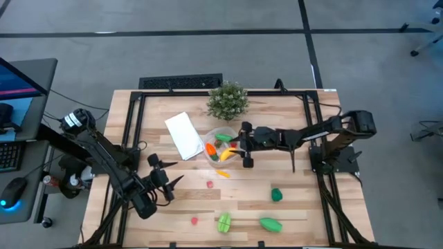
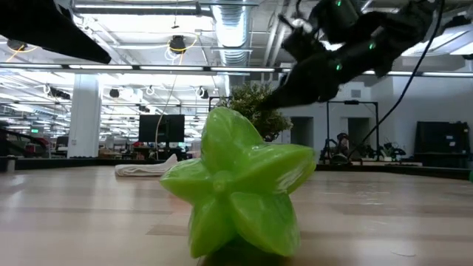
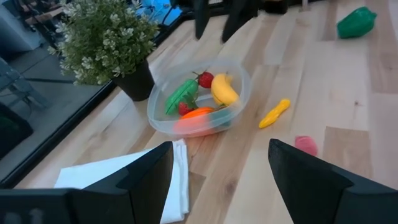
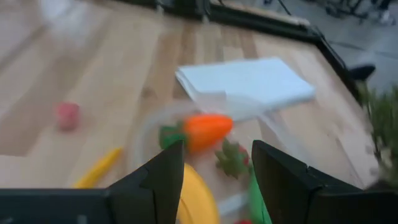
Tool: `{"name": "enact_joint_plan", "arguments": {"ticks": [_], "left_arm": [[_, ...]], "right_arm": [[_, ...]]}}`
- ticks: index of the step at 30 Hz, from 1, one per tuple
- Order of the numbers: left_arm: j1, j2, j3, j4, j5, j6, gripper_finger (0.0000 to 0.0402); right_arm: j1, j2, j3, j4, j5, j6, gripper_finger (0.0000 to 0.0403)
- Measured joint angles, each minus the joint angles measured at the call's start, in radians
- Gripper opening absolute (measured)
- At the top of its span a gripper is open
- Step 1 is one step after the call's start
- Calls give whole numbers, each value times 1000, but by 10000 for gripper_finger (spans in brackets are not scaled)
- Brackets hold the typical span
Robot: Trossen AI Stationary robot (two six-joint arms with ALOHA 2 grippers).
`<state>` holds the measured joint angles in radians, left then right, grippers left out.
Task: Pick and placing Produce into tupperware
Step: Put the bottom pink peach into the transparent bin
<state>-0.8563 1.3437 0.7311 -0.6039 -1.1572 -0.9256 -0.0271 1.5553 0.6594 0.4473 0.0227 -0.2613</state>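
The clear round tupperware (image 1: 220,145) stands mid-table and holds a banana (image 3: 224,90), a carrot (image 3: 198,115), a green piece (image 3: 181,96) and a strawberry (image 3: 205,79). My right gripper (image 1: 241,146) hovers open over its right rim, with the banana (image 4: 196,199) below the gap and nothing between the fingers. My left gripper (image 1: 166,181) waits open near the table's left front. Loose produce lies on the table: a yellow piece (image 1: 221,173), two red pieces (image 1: 210,184) (image 1: 194,220), a green star fruit (image 1: 223,222) and two green pieces (image 1: 270,224) (image 1: 277,195).
A folded white cloth (image 1: 183,135) lies just left of the tupperware. A bushy potted plant (image 1: 228,100) stands right behind it. Black rails (image 1: 131,124) run along the table's left, far and right edges. In the low view the star fruit (image 2: 236,188) fills the foreground.
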Motion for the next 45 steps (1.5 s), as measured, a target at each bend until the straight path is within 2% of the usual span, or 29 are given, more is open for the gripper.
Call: {"name": "enact_joint_plan", "arguments": {"ticks": [3,16,21,26,37,45], "left_arm": [[21,0,0,20,3,1,254],[108,0,0,111,165,1,254],[108,0,0,160,184,27,254],[108,0,0,211,223,77,254],[108,0,0,302,439,206,254],[107,0,0,415,685,253,254]], "right_arm": [[38,-51,9,-41,0,-15,178],[206,-292,9,-256,0,-35,177],[279,-321,10,-337,0,-22,177],[345,-306,9,-347,0,-17,177],[451,-290,9,-372,1,40,177],[483,-290,9,-366,4,65,177]]}}
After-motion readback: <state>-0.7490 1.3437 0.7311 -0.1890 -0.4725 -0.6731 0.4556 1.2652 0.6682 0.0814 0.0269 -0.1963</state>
